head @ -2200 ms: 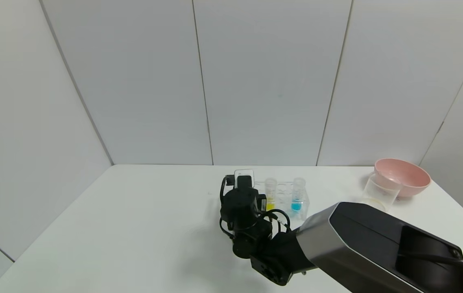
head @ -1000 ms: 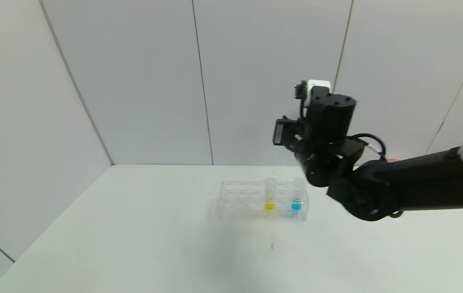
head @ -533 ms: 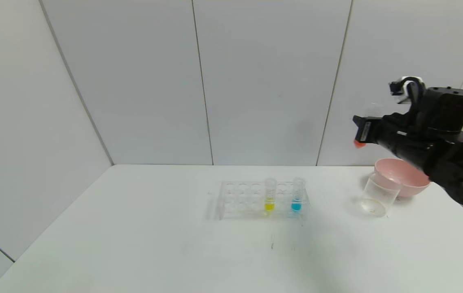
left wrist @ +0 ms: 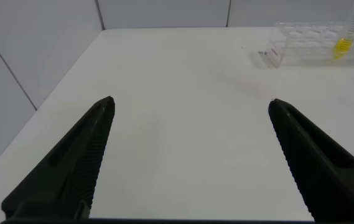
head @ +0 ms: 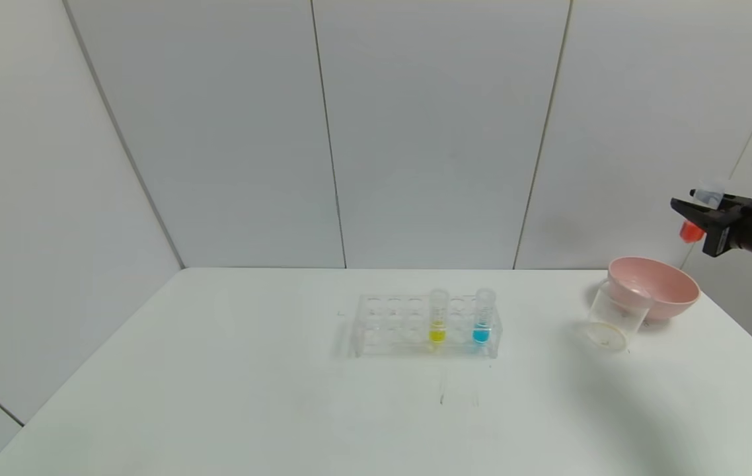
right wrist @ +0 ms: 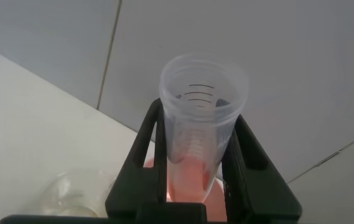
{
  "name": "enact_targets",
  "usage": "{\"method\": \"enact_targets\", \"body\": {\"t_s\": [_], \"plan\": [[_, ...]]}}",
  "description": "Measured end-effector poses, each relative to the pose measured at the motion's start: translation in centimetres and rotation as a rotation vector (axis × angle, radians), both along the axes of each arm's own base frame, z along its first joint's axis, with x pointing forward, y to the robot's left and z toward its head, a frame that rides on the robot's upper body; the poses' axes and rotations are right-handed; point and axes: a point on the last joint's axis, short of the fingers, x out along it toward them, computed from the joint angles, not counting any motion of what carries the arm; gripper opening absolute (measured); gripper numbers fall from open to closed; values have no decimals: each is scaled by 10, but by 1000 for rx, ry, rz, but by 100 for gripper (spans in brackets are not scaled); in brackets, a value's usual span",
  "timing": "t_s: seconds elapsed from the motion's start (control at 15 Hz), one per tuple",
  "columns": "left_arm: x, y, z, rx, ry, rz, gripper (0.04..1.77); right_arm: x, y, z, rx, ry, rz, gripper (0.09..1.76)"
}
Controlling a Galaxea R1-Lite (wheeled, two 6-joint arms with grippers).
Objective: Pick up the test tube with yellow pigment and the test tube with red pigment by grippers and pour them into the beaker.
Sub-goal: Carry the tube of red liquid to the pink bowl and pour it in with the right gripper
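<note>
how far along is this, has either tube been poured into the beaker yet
Neither pour looks done. The right gripper holds the test tube with red pigment, its red liquid still inside, high above the pink bowl, not over the beaker. The test tube with yellow pigment still stands in the rack, beside the blue tube. The left gripper hangs open over the table, away from the rack.

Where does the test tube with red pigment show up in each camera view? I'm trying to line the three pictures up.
Head view: the test tube with red pigment hangs at the far right, clamped in the right gripper, above the pink bowl.
Left wrist view: not in it.
Right wrist view: it fills the centre, between the right gripper's fingers.
Shared landmark: the beaker.
</note>
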Motion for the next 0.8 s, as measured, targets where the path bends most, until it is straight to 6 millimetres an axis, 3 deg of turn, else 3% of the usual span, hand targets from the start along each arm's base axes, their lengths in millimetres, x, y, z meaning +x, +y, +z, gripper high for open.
{"method": "enact_targets", "body": {"t_s": [0.27, 0.53, 0.8], "plan": [[0, 0, 0, 0, 0, 0, 176, 8, -13, -25, -265, -10, -10, 56], [0, 0, 0, 0, 0, 0, 176, 14, -13, -49, -512, -19, 16, 56], [0, 0, 0, 0, 0, 0, 176, 18, -12, -61, -631, -25, 36, 56]]}}
